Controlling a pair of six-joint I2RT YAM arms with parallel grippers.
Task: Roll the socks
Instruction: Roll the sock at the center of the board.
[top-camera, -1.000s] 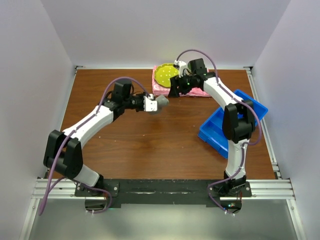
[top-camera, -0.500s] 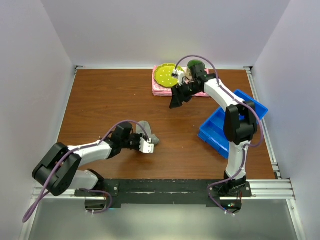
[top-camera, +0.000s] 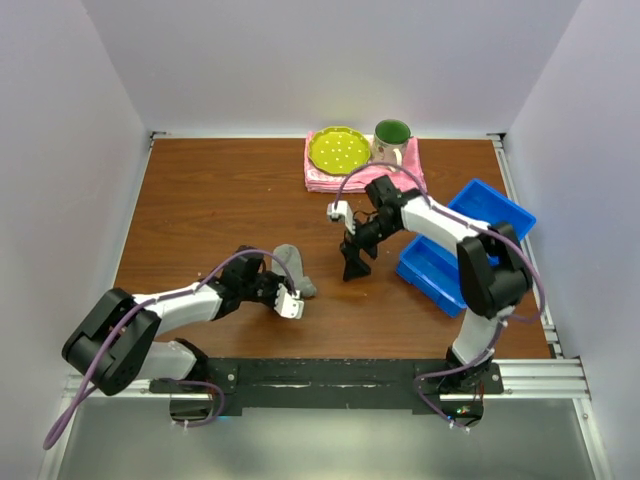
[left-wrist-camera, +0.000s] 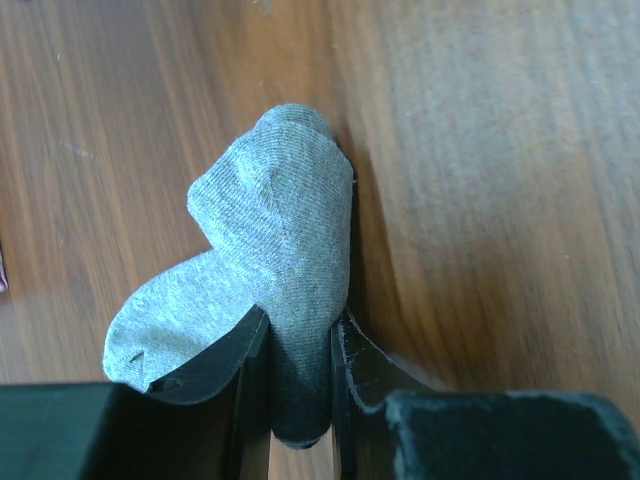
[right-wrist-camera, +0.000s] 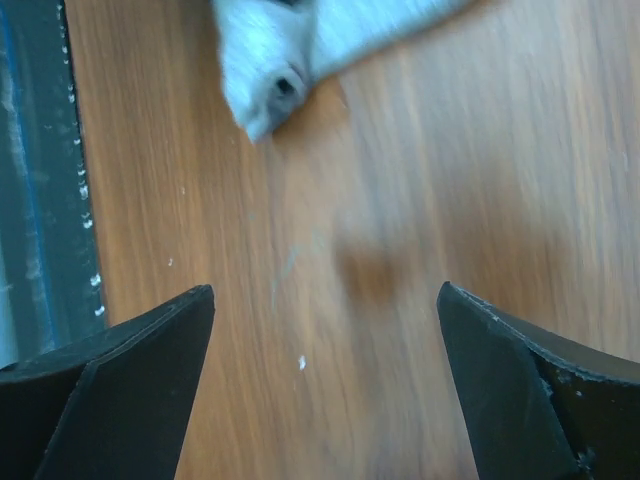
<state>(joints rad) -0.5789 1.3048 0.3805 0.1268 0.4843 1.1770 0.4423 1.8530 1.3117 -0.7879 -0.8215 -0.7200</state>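
From above, the sock (top-camera: 291, 266) lies on the table (top-camera: 200, 200) near its front edge, left of the middle. The left gripper (top-camera: 293, 302) reaches in low from the left and meets the sock's near end. How firmly it grips cannot be told from this view. The right gripper (top-camera: 352, 270) points down at the wood just right of the sock and does not touch it. At the back edge a plate (top-camera: 338, 150) and a mug (top-camera: 391, 137) stand on a pink cloth (top-camera: 320, 181). A blue bin (top-camera: 440, 262) sits to the right.

The left wrist view shows the sock (left-wrist-camera: 280, 240) bunched into a grey lump. It is pinched between the two black fingers (left-wrist-camera: 225, 360), which stand only a narrow gap apart and are closed on the fabric. The rest of the sock runs forward onto the wood, and one flap lies beyond the left finger.

In the right wrist view the fingers (right-wrist-camera: 140, 350) are spread wide with nothing between them. The blurred sock (right-wrist-camera: 290, 50) lies ahead at the top of the view, clear of both tips.
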